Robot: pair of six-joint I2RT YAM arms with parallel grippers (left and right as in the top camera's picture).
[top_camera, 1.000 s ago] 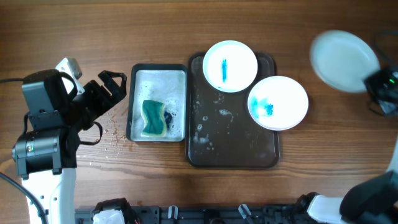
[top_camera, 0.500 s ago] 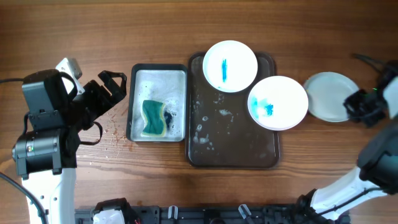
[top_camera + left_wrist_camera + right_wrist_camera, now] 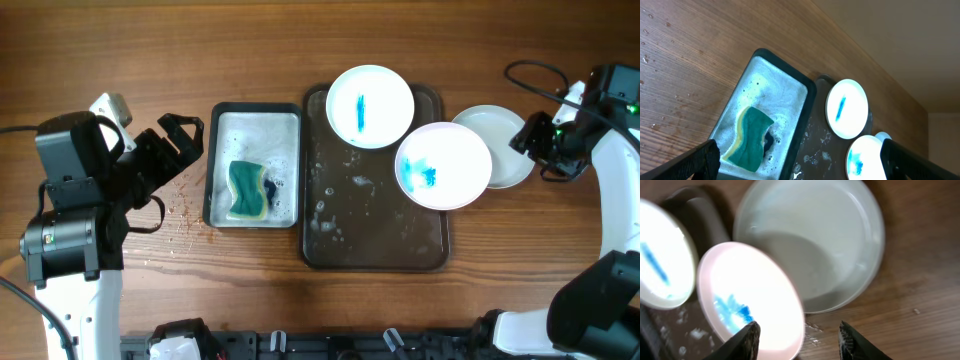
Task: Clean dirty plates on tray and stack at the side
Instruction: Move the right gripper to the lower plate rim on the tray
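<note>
The dark brown tray (image 3: 375, 235) holds two white plates. One with a blue streak (image 3: 370, 105) lies at its far edge. One with a blue smear (image 3: 443, 165) overhangs its right rim. A third, clean plate (image 3: 497, 147) lies on the table right of the tray, partly under the smeared one. My right gripper (image 3: 528, 140) hovers at that plate's right edge, open and holding nothing. In the right wrist view the clean plate (image 3: 810, 245) lies beyond the gripper (image 3: 800, 342), beside the smeared plate (image 3: 750, 300). My left gripper (image 3: 182, 135) stands open at the left, empty.
A silvery metal tray (image 3: 254, 125) with suds and a green sponge (image 3: 247, 190) sits left of the brown tray. Water drops (image 3: 190, 215) speckle the wood near it. A black cable (image 3: 530, 72) loops at the far right.
My right gripper brought the clean plate down and left to the table beside the tray, then opened and let it go. The left arm has not moved.
</note>
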